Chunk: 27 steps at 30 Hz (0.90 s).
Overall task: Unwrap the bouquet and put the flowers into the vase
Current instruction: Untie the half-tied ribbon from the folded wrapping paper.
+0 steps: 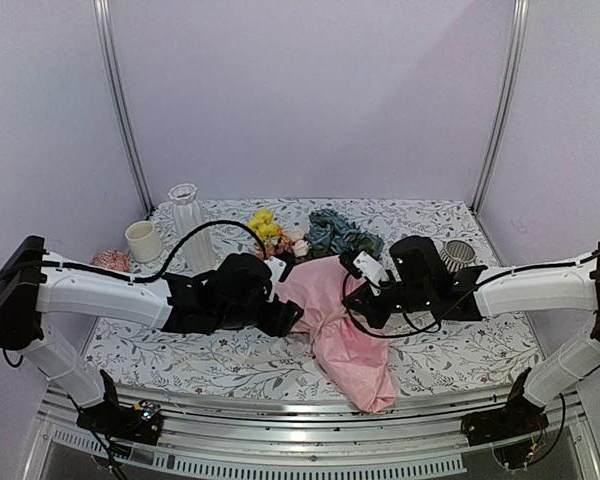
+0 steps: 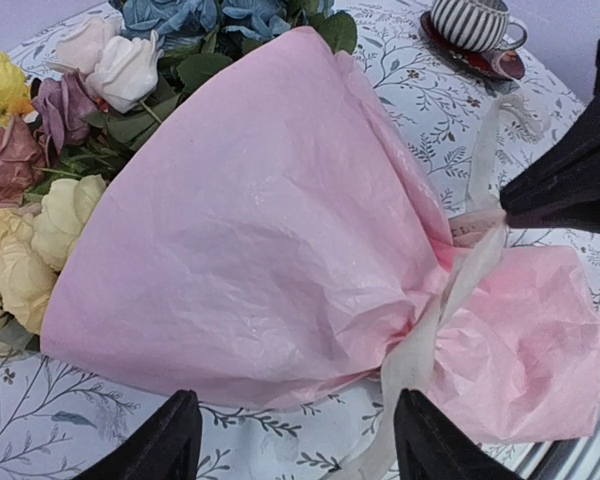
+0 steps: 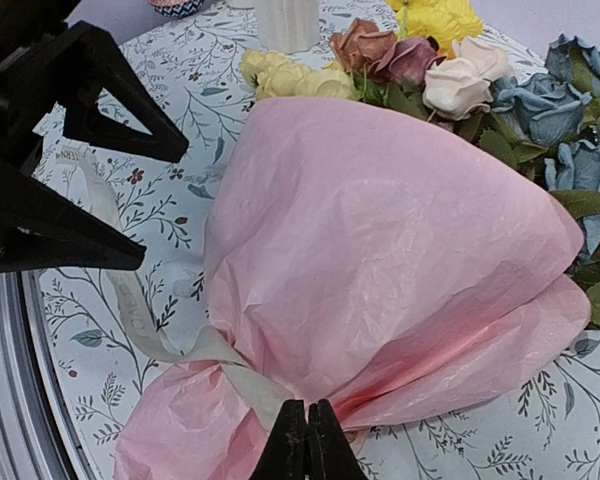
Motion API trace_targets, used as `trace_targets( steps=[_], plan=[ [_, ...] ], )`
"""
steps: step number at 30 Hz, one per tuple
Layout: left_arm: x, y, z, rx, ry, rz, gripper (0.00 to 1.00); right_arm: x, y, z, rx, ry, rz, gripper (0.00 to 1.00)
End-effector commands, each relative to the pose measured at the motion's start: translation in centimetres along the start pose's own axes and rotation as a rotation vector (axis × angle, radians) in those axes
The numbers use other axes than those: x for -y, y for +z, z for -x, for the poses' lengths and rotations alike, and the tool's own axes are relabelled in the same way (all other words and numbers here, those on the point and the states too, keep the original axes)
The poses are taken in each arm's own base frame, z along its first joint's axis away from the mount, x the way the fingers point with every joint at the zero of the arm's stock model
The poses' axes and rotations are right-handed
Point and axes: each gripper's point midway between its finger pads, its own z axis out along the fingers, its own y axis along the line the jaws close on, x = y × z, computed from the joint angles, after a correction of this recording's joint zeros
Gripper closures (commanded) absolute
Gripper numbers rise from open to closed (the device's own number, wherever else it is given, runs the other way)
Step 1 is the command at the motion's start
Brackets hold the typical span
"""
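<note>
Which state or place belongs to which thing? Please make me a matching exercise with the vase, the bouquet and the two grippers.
Things:
1. vase
2. bouquet
3. left gripper
4. right gripper

States or places:
A. jaws open, beside the pink paper
B. lying on its side, ribbon tied around it
C. standing upright at the back left
D. jaws shut, at the tied waist of the paper

Pairs: 1-C, 2-B, 3-A, 4-D

Robot test cell in a laboratory: plain lilac wall panels (image 1: 310, 90) joined by aluminium posts (image 1: 123, 110) enclose a floral-cloth-covered table (image 1: 470, 355); 2 arm bases (image 1: 120, 418) mount on a metal rail (image 1: 280, 410).
</note>
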Motion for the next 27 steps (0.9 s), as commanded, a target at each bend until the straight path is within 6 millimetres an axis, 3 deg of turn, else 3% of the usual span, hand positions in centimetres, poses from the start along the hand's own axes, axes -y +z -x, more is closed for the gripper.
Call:
trace_targets(
  steps=[1,18,24,25,27],
  plan=[
    [-0.6,-0.5,0.4,0.014,-0.002,0.012,0.32,1.7,-1.2,1.6,0.085,0.036,-0.117,0.96],
    [-0.4,-0.5,0.6,0.018,0.006,0.012,0.32,8.3,-3.9,-4.1,0.034,0.255,-0.533,0.97],
    [-0.2,-0.4,0.8,0.019,0.017,0.007,0.32,7.4,-3.8,-3.0,0.045,0.24,-0.47,0.92],
    [-0.2,-0.4,0.9,0.019,0.018,0.005,0.32,6.9,-3.6,-2.5,0.048,0.224,-0.434,0.87],
    [-0.1,-0.4,1.0,0.023,0.022,0.004,0.32,5.2,-3.2,-1.6,0.048,0.169,-0.331,0.69]
  ],
)
